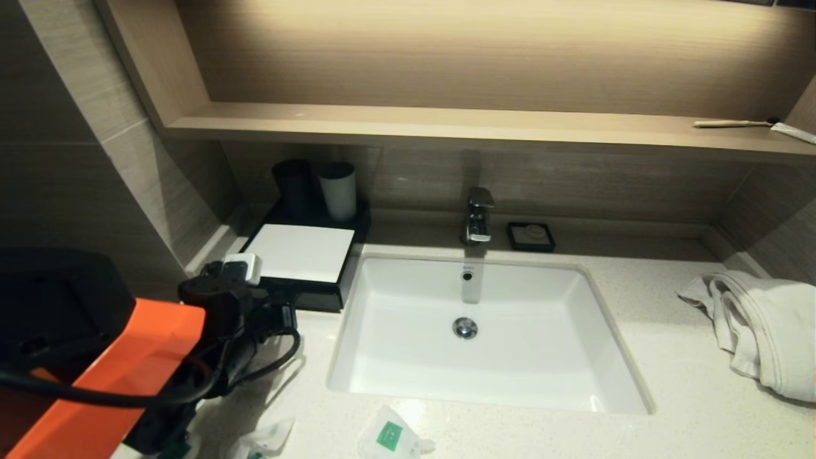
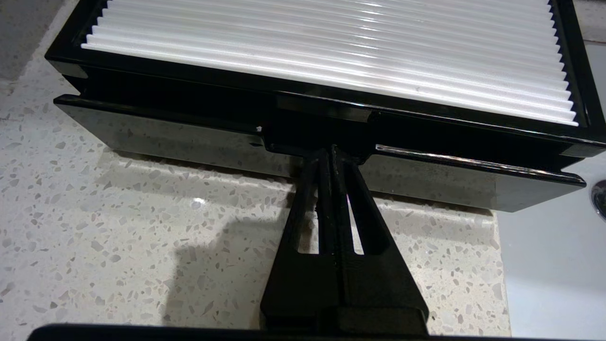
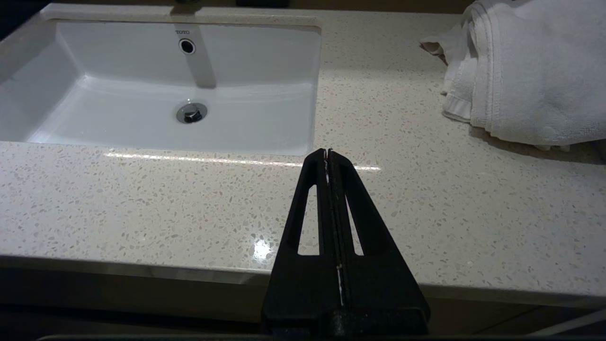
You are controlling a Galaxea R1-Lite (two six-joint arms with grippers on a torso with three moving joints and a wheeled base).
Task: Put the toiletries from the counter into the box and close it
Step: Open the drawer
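I have the left hand (image 2: 331, 152) pinched shut, empty, tips in the box (image 2: 303, 118) drawer notch at frame centre; right hand (image 3: 327, 154) shut, empty, over tabletop (image 3: 142, 208).

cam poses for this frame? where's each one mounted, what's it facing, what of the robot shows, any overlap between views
Head: high on the robot, facing forward and down at the counter, basin and box; the left arm shows at lower left.
Left wrist: behind the shut left pincer, facing the box drawer front, tips at its notch.
Right wrist: behind the shut right pincer, held near the counter's front edge, facing basin and towel.
Shared: head and right wrist both show basin, drain and towel; head and left wrist share the box.
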